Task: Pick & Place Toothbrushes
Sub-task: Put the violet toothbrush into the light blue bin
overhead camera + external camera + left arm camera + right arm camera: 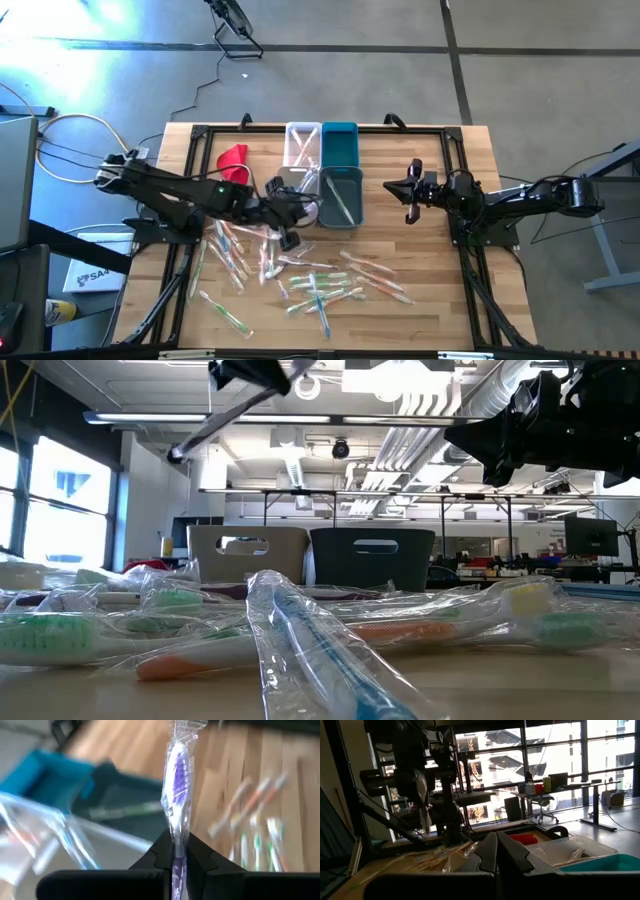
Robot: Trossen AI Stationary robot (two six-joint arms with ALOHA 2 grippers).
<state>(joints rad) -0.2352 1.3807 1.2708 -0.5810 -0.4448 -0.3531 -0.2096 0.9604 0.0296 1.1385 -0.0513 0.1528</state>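
The left pincer [176, 857] is clamped on a purple toothbrush [177, 785] in its wrapper, beside the dark bin [342, 196]. Loose toothbrushes [320, 285] lie on the desk [430, 300] below that bin. Farther right, the right pincer [408, 190] hovers closed, empty.

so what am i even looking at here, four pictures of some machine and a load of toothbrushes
It is a robot with two dark arms at a wooden table. One picture looks straight down, one looks level across the tabletop, and two come from cameras on the arms' wrists. Wrapped toothbrushes lie scattered on the wood, with small bins behind them and a red cloth. The left gripper is shut on a purple toothbrush in its clear wrapper, near the bins. The right gripper waits shut and empty at the right.
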